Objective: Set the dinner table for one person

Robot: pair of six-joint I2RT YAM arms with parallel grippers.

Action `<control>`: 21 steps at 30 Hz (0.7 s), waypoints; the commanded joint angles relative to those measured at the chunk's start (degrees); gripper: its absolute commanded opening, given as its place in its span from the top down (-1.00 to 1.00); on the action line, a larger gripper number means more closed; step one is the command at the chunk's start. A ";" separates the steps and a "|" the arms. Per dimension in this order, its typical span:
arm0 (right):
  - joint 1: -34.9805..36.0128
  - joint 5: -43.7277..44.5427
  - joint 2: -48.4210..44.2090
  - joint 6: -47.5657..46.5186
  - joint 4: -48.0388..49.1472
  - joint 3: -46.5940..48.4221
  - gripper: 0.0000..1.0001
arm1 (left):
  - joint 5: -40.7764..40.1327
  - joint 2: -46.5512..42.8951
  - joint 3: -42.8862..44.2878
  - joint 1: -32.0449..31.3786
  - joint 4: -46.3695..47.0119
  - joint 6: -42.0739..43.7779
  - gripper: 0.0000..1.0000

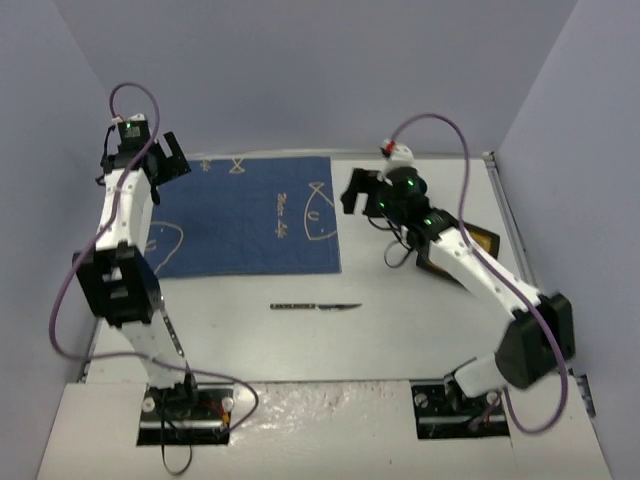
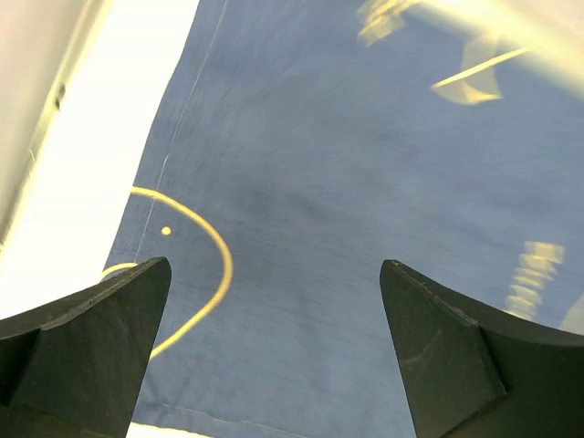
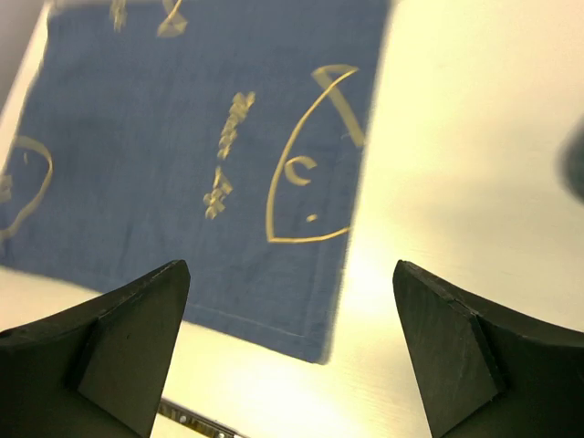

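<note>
1. Both grippers are empty. The left gripper hangs with its jaws wide apart and nothing between them, and only the blue cloth lies beneath. The right gripper is spread just as wide. Under its jaws are the cloth's corner and bare dinner table.
2. The dinner table is the white top beneath both sets of jaws. The cloth lies flat on it. The knife lies on bare white, just short of the right jaws and well apart from the left ones.
3. If the left jaws drop straight down and close, I'd expect them to pinch the cloth, ruck it up and pull the place setting crooked.
4. The knife is thin and lies flat. Jaws coming down on it could skid off, or shove it along the table instead of lifting it.
5. A grip at the blade end would likely let the heavier handle droop and slip free.
6. Something dark with an orange edge sits behind the right jaws, under the right arm. I can't make out what it is, perhaps a plate. A careless swing could knock it.
7. If both arms reach over the cloth together, they could collide.
</note>
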 commanded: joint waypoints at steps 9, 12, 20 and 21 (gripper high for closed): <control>-29.79 -8.57 -25.14 10.55 -3.46 -23.22 -0.96 | 6.23 -31.82 -19.86 -13.00 3.56 0.46 -0.94; -38.02 -8.43 -27.87 11.62 -6.82 -26.36 -0.96 | 7.13 -36.98 -29.29 -15.90 4.72 0.18 -0.94; -47.39 2.89 -27.16 12.85 -10.34 -27.76 -0.95 | 7.04 -43.85 -40.30 -20.13 7.05 1.34 -0.94; -48.09 3.68 -26.51 12.81 -10.35 -27.58 -0.95 | 7.19 -44.12 -41.15 -20.21 7.17 1.36 -0.94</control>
